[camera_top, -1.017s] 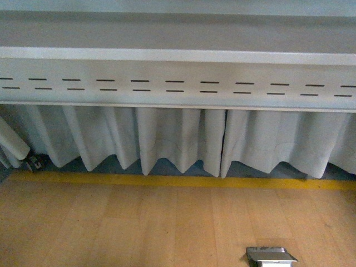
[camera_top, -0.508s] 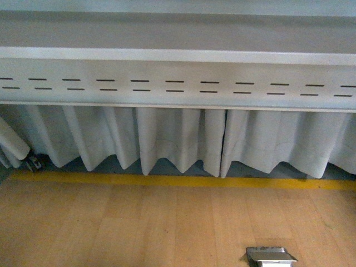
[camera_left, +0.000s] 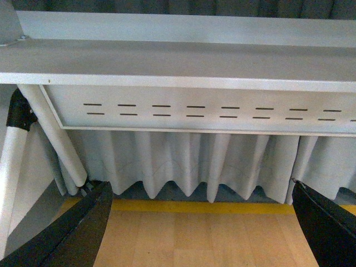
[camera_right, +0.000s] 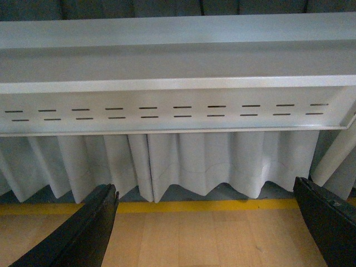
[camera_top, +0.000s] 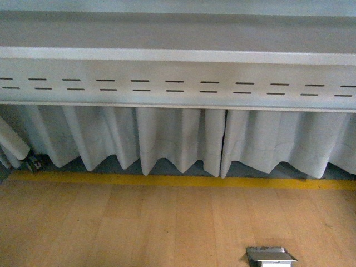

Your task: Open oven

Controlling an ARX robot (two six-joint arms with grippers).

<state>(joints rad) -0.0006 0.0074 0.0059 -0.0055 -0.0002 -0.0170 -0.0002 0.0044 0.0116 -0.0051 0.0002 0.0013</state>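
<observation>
A long pale grey table (camera_top: 178,55) fills the upper part of the front view, seen from low down, so that its edge and underside run straight across. Below the edge hangs a flat panel (camera_top: 178,95) with two rows of short dark slots. Behind and under the panel, a pale pleated curtain (camera_top: 178,139) drops in folds almost to the ground, with a narrow split a little right of the middle. A light wooden floor (camera_top: 139,228) covers the lower part of the picture, and a yellow stripe (camera_top: 167,181) lies along it just in front of the curtain's hem. At the far left a slanted white table leg (camera_top: 11,139) comes down, with a small caster (camera_top: 34,162) near its foot. A small metal floor plate (camera_top: 271,256) sits in the wood at the lower right. The oven appears in none of the three views, so its place cannot be told. The left gripper (camera_left: 199,186) has its two black fingers (camera_left: 72,233) spread wide apart with nothing between them, pointed at the table's left end. The right gripper (camera_right: 204,186) is likewise spread wide and holds nothing, its dark fingers (camera_right: 78,233) framing the curtain and stripe beneath the table's right end.
</observation>
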